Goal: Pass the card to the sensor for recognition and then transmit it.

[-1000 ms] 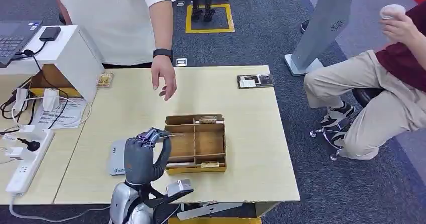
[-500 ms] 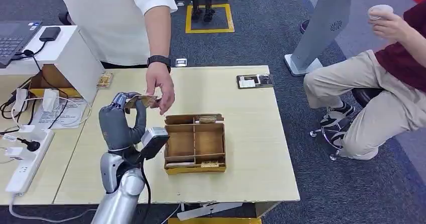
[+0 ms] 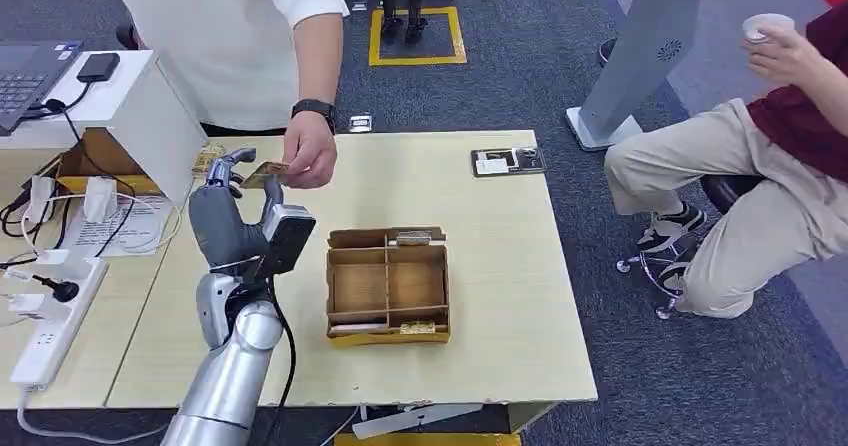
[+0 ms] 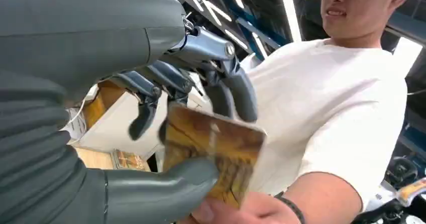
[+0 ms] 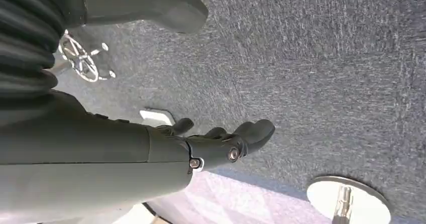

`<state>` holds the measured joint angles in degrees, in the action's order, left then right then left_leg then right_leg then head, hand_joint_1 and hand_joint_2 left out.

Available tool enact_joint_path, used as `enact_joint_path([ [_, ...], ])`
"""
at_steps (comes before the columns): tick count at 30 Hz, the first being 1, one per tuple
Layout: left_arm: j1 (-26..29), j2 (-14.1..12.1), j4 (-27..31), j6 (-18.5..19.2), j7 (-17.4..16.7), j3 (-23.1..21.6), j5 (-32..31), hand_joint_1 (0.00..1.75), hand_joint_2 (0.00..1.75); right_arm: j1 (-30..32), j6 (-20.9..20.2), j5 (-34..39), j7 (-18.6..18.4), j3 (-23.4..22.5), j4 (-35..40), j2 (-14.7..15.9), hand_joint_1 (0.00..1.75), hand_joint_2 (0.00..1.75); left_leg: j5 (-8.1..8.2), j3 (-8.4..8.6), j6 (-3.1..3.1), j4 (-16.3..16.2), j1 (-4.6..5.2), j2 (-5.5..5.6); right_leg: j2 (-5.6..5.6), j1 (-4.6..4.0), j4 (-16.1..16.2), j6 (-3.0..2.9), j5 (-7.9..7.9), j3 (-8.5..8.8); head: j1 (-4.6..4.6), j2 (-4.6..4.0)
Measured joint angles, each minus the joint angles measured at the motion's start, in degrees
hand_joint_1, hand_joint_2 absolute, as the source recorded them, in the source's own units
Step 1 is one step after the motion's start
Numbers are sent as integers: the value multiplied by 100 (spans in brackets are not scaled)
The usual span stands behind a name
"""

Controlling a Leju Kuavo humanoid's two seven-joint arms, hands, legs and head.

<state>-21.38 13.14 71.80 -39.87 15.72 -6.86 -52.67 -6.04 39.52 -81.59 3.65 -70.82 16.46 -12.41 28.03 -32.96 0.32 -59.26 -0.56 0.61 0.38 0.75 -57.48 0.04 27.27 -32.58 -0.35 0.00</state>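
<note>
Card (image 4: 213,158) print too blurred to read, its lower edge hidden behind left hand (image 4: 90,133) thumb and person's fingers (image 4: 236,211); right hand (image 5: 166,148) fingertips visible.

Pale wood-grain table (image 3: 480,266) with a matt finish, brown cardboard tray (image 3: 388,284), matt grey plastic left hand (image 3: 232,221) on a brushed silver metal arm (image 3: 225,386), glossy printed card (image 4: 213,156), rough grey carpet (image 5: 326,58)
</note>
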Motion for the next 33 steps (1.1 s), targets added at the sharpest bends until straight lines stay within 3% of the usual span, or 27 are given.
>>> enact_joint_path([
  [11,4,155,-24,0,345,317,173,0,175,-1,0,15,2,0,0,-17,0,175,-1,0,0,0,0,0,-1,0,0,0,0,1,0,0],
  [20,272,236,162,-2,767,389,857,0,175,5,0,142,52,-11,2,-24,0,175,0,-1,0,0,0,2,-1,0,0,1,1,0,0,0],
  [27,635,260,575,-7,1003,387,1609,0,175,14,0,223,114,-44,46,-33,0,175,1,0,0,0,0,2,0,0,0,1,1,0,0,0],
  [33,1234,267,1334,-20,1670,203,3485,0,175,39,0,258,109,-181,190,-85,0,175,2,0,0,0,0,-2,4,0,0,3,3,-1,2,0],
])
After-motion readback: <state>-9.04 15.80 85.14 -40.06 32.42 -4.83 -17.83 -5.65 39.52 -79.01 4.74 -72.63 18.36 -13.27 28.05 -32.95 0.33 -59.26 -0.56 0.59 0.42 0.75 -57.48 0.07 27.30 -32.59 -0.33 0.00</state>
